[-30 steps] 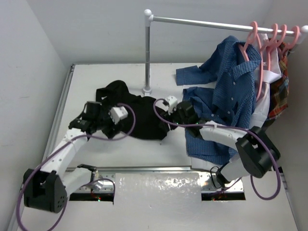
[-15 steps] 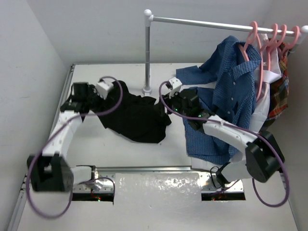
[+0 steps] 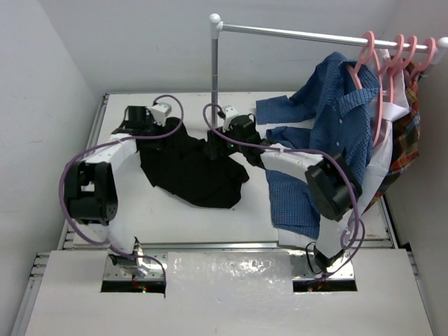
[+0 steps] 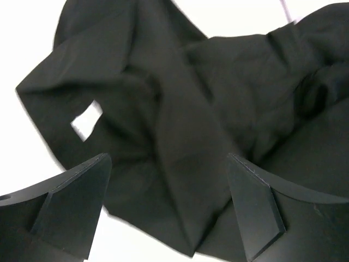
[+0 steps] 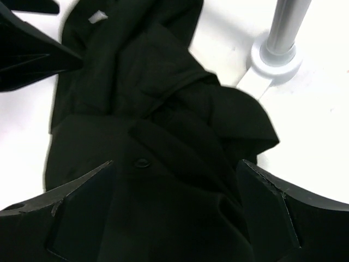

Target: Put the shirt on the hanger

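**rackwatcher:** Big stuff first: table (image 3: 126, 210), clothes rail (image 3: 294, 30) across the back, blue button-up shirt (image 3: 329, 140) slumped on the right. What's different from a second ago?

**yam_fan:** Both arms swung out to the far side, but the black shirt (image 3: 192, 171) stayed about where it was. It was bunched mid-table. Now it's laid out flatter, with its top edge still just beside the rail's post foot (image 5: 278, 54). The pink hangers (image 3: 378, 91) are at the rail's right end, well apart from it.

**rackwatcher:** Claws?

**yam_fan:** Both have opened up over that second. The left gripper (image 4: 169, 164) is spread wide with cloth just lying under it, nothing clamped. Same story for the right gripper (image 5: 174, 164).

**rackwatcher:** Meaning?

**yam_fan:** My guess is the spreading is done and they let go to re-grab near the neck. That little white patch (image 4: 87, 119) might be the label, can't say for sure. No hanger is at the shirt yet, so it's early days.
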Controlling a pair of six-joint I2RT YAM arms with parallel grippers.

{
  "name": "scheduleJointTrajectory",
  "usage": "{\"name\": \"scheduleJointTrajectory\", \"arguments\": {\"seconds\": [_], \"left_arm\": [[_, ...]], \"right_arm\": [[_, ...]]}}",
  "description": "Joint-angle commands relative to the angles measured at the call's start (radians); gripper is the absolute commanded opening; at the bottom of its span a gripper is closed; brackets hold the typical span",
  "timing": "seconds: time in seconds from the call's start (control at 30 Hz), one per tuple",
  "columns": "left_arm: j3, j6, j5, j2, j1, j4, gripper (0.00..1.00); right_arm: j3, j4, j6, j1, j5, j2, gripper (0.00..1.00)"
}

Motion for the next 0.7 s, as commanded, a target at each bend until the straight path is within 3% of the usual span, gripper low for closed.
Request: {"name": "scheduleJointTrajectory", "arguments": {"seconds": [0.0, 0.1, 0.13, 0.2, 0.23, 0.27, 0.33, 0.4, 0.67], "left_arm": [[0.031, -0.029, -0.086, 0.092, -0.063, 0.064, 0.84], [0.038, -0.046, -0.134, 0.161, -0.065, 0.094, 0.84], [0.040, -0.046, -0.135, 0.171, -0.065, 0.100, 0.83], [0.040, -0.049, -0.118, 0.178, -0.065, 0.106, 0.69], [0.038, -0.049, -0.106, 0.177, -0.065, 0.106, 0.59], [0.038, -0.047, -0.080, 0.171, -0.065, 0.106, 0.35], [0.037, -0.050, -0.065, 0.145, -0.065, 0.106, 0.00], [0.038, -0.059, -0.054, 0.097, -0.060, 0.109, 0.00], [0.095, -0.113, -0.055, -0.229, 0.020, 0.127, 0.00]], "right_arm": [[0.045, -0.019, 0.035, 0.002, -0.024, 0.076, 0.89], [0.066, -0.016, 0.043, 0.005, -0.064, 0.117, 0.88], [0.080, -0.019, 0.038, 0.007, -0.078, 0.137, 0.82], [0.084, -0.019, 0.027, 0.010, -0.129, 0.145, 0.66], [0.078, -0.018, 0.023, 0.012, -0.142, 0.137, 0.47], [0.071, -0.018, 0.021, 0.012, -0.149, 0.128, 0.36], [0.033, 0.002, 0.009, 0.010, -0.135, 0.072, 0.08], [0.009, 0.018, -0.014, 0.010, -0.100, 0.023, 0.00], [-0.138, 0.040, -0.212, 0.009, 0.066, -0.363, 0.00]]}}
